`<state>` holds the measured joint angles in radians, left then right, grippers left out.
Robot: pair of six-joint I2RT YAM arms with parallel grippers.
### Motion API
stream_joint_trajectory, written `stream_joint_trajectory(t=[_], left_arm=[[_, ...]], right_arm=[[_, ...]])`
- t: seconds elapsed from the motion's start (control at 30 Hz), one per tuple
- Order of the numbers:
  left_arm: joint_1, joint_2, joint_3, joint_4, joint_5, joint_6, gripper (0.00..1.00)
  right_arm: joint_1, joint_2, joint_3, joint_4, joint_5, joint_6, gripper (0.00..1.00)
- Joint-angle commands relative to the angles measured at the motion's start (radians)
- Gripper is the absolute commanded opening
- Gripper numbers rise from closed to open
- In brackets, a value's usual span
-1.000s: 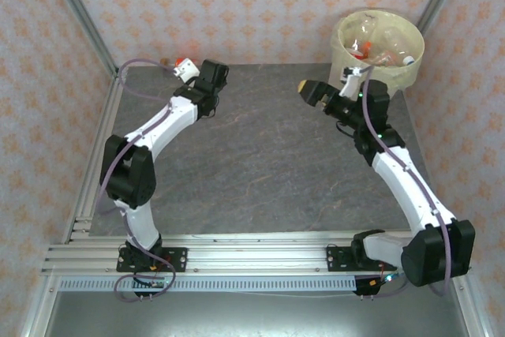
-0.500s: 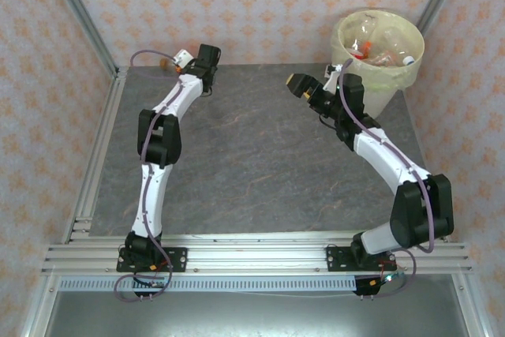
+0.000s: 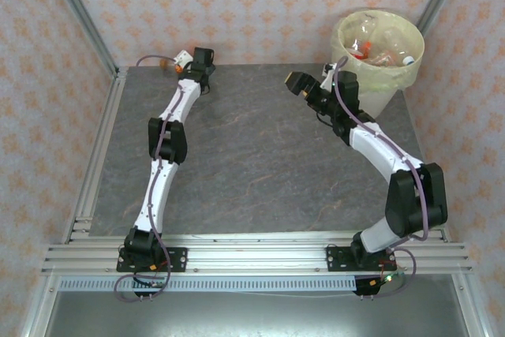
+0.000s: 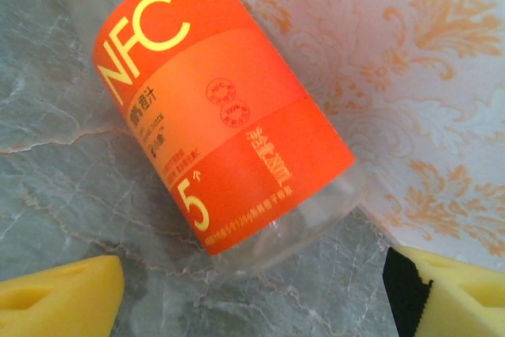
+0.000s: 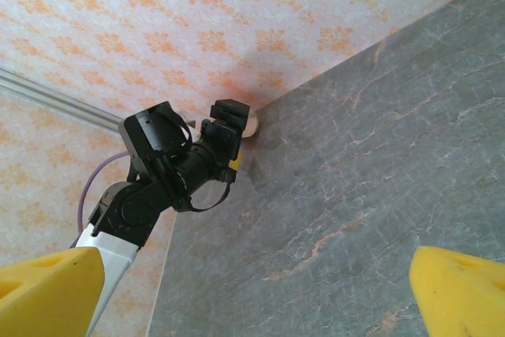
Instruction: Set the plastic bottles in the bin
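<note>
Arms, counted: two, both mine, bolted at the near edge. My left arm (image 3: 162, 165) stretches almost straight to the far-left corner of the table (image 3: 260, 171). My right arm (image 3: 381, 151) bends up the right side toward the far-right corner.

Table: one grey marbled slab. Bottles lying on it, counted: one.

My right gripper (image 3: 299, 84) hangs over the far half of the table, just left of the bin and apart from it. Its two yellow fingers (image 5: 461, 293) stand wide apart with nothing between them. Finding: jaws open, empty.

My left gripper (image 4: 254, 282) is down in the far-left corner. Its two yellow fingers (image 4: 63, 297) stand well apart, one on either side of the clear end of the loose bottle (image 4: 225, 116). Neither finger touches the plastic. Finding: jaws open, no grip.

That loose bottle lies on its side on the table at the foot of the patterned wall (image 4: 426, 76). It has an orange-red label with "NFC" and "5" in yellow. The other end is out of frame. I cannot tell whether it touches the wall.

Bin (image 3: 341, 37), counted: one, upright in the far-right corner, lined with a yellowish bag. The binned bottles (image 3: 369, 46) are a heap of clear ones, with one red cap and one white cap showing. I cannot read an exact count through the heap.
</note>
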<state>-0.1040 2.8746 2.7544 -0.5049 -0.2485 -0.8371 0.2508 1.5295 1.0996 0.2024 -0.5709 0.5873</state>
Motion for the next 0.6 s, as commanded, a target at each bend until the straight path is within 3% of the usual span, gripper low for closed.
stream_joint_trajectory(t=[0.0,0.27,0.57], left_arm=[[0.023,0.013,0.051,0.009,0.013,0.027,0.87],[0.039,0.058,0.088,0.052,0.022,0.058,0.82],[0.06,0.016,0.072,-0.027,0.06,0.077,0.77]], right_arm=[[0.004,0.004,0.034,0.019,0.021,0.0,0.99],[0.004,-0.002,0.046,-0.034,0.048,-0.058,0.99],[0.004,-0.028,0.056,-0.084,0.08,-0.121,0.99]])
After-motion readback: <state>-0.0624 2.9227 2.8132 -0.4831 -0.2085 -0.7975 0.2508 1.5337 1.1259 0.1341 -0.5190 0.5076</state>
